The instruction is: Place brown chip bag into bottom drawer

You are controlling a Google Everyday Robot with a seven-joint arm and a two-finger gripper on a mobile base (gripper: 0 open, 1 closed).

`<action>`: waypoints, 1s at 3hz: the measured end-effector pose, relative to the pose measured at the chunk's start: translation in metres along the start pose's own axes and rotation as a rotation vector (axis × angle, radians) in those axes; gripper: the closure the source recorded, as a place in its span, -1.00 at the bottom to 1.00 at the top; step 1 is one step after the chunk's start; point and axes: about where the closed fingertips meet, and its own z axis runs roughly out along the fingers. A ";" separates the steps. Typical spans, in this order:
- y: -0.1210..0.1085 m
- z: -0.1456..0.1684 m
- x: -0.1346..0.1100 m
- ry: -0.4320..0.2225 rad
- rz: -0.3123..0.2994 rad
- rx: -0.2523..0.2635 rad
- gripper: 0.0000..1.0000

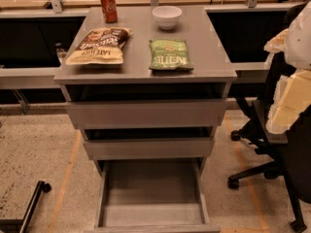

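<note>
The brown chip bag (98,45) lies flat on the left of the grey cabinet's top (141,72). It is dark brown at its far end and cream at its near end. The bottom drawer (151,216) is pulled out towards me and its inside shows nothing in it. The two drawers above it are only slightly out. My gripper (290,101) is a pale cream and white shape close to the camera at the right edge. It is to the right of the cabinet, apart from the bag and holding nothing that I can see.
A green chip bag (169,54), a white bowl (166,17) and a red soda can (109,7) also stand on the cabinet top. A black office chair (272,144) is to the right of the cabinet. A black wheeled leg (30,205) is at the lower left.
</note>
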 end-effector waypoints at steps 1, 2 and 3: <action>0.000 0.000 0.000 0.000 0.000 0.000 -1.00; -0.016 0.017 -0.024 -0.081 -0.017 -0.012 -1.00; -0.050 0.044 -0.074 -0.236 -0.021 -0.029 -1.00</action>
